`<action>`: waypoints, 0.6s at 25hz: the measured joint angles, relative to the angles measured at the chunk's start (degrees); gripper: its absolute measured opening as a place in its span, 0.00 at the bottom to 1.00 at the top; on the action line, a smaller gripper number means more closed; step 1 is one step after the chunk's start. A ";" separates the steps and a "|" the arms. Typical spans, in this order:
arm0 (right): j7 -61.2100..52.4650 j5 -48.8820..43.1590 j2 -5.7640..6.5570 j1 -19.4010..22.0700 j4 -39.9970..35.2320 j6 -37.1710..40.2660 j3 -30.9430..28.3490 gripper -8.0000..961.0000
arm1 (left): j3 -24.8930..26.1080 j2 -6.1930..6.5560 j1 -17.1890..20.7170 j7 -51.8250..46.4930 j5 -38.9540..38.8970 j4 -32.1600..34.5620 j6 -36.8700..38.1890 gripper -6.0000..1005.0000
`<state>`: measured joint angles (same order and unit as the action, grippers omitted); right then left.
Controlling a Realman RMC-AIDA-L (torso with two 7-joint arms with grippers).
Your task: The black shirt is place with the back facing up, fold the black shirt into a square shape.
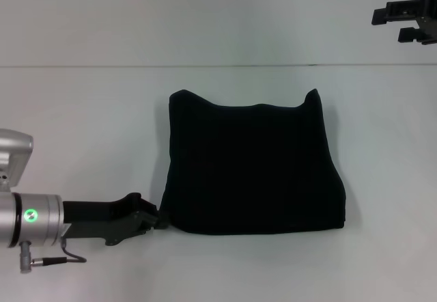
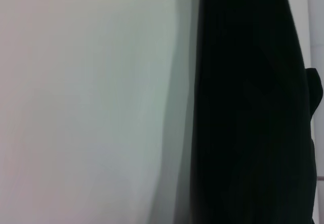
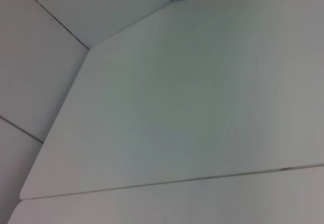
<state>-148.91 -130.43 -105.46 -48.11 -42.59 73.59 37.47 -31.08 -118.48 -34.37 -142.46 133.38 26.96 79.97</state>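
Head view: left tool (image 1: 158, 218) touches black shirt (image 1: 252, 169) near-left corner

I am seeing a plain white table (image 1: 82, 111) lying under even, soft light, a thin seam (image 1: 136, 65) running across its far side, and pale floor tiles (image 3: 30, 57) showing beyond its edge.

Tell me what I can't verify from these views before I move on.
- Left claw: in the head view its tips meet the black shirt's near-left corner; black on black hides any grip.
- Left wrist view: only the shirt's edge on the white table; no fingers visible.
- Right claw: cut off by the head view's edge.
- Lettering: none visible.
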 joint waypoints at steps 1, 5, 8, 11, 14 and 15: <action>0.01 0.00 0.00 0.00 0.11 0.00 -0.04 0.89 | 0.01 0.06 0.21 -0.01 0.09 0.05 0.18 0.08; 0.07 0.00 0.00 0.03 0.15 0.00 -0.13 0.89 | 0.12 0.21 0.79 0.21 0.28 0.13 0.72 0.10; 0.41 0.00 0.00 0.04 0.15 0.18 -0.14 0.89 | 0.49 0.33 0.89 0.44 0.69 0.19 1.54 0.11; 2.39 0.32 0.00 0.08 0.15 1.22 -0.43 0.89 | 0.74 0.88 1.11 0.00 2.72 1.41 3.01 0.12; 6.37 2.89 0.00 0.97 -0.16 2.95 -0.82 0.89 | 2.29 1.91 2.45 -0.43 3.40 5.18 6.29 0.14; 9.69 4.95 -0.20 1.66 -0.50 4.13 -1.16 0.89 | 4.09 2.23 2.89 0.46 3.34 6.79 7.95 0.14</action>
<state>-139.22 -125.48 -105.67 -46.45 -43.10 77.71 36.31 -26.99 -116.25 -31.48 -141.99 136.71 33.74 87.92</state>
